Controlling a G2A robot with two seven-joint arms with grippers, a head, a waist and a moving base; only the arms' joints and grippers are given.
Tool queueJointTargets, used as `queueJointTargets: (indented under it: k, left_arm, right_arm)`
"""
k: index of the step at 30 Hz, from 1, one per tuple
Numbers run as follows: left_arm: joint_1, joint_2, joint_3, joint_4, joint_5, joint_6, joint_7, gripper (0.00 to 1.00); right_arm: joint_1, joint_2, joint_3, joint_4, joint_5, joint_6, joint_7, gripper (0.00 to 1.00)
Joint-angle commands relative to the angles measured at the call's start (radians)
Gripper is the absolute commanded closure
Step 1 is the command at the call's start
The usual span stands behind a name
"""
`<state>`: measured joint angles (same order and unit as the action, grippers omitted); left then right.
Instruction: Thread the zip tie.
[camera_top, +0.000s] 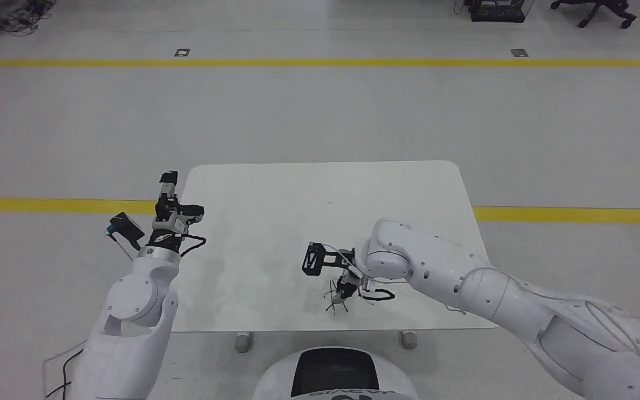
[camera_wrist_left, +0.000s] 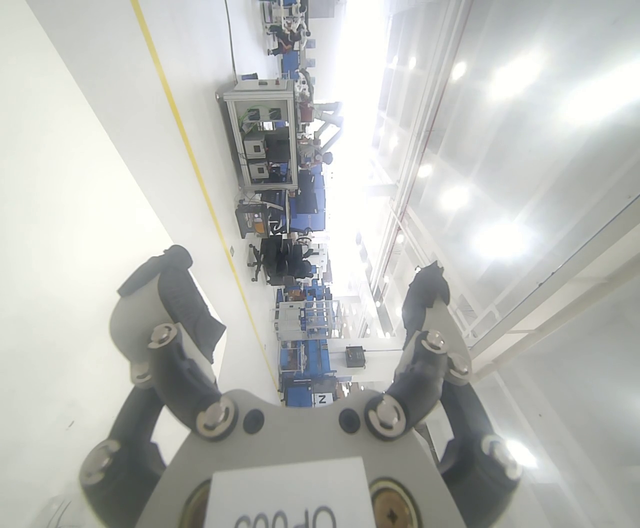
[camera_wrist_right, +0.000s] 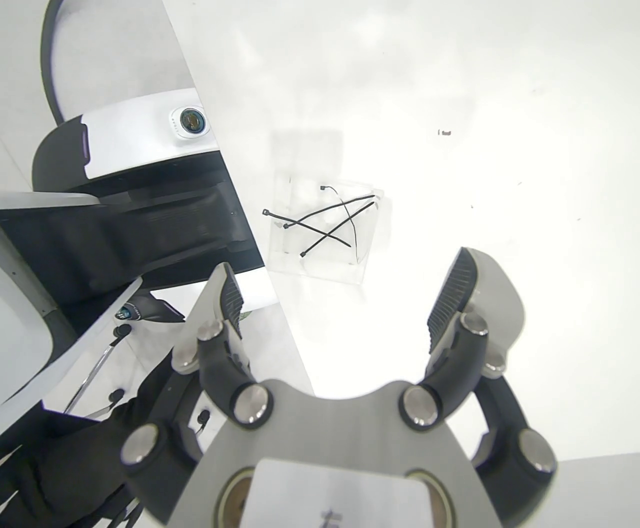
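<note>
My right fingers (camera_wrist_right: 345, 280) are spread wide with nothing between them. They hang above the white tabletop (camera_wrist_right: 450, 75), close to its front edge. Just beyond the fingertips sits a small clear box (camera_wrist_right: 325, 267), resting on the tabletop beside that edge. Several black zip ties (camera_wrist_right: 320, 233) lie loose in it, crossed over one another, and none of them looks threaded into a loop. From the top view, the ties (camera_top: 337, 296) show as a small dark tangle at the front of the tabletop (camera_top: 320, 200). My right fingers (camera_top: 318, 260) are just behind them and not touching.

My left fingers (camera_wrist_left: 300, 265) are also spread apart and hold nothing. They point out toward the room. In the top view they (camera_top: 175, 200) sit at the tabletop's left edge, well apart from the box.
</note>
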<state>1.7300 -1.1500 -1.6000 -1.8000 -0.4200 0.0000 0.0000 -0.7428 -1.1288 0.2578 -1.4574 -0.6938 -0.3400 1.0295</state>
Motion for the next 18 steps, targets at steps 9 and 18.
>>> queueJointTargets:
  k: [9, 18]
  left_arm:
    - [0.0, 0.0, 0.0, 0.0, 0.0, 0.0, 0.0, 0.0]
    - [0.0, 0.0, 0.0, 0.0, 0.0, 0.0, 0.0, 0.0]
  right_arm:
    - [-0.002, 0.01, -0.039, -0.009, -0.031, 0.0, -0.077, 0.0]
    - [0.019, 0.031, -0.088, -0.045, -0.04, 0.0, -0.137, 0.0]
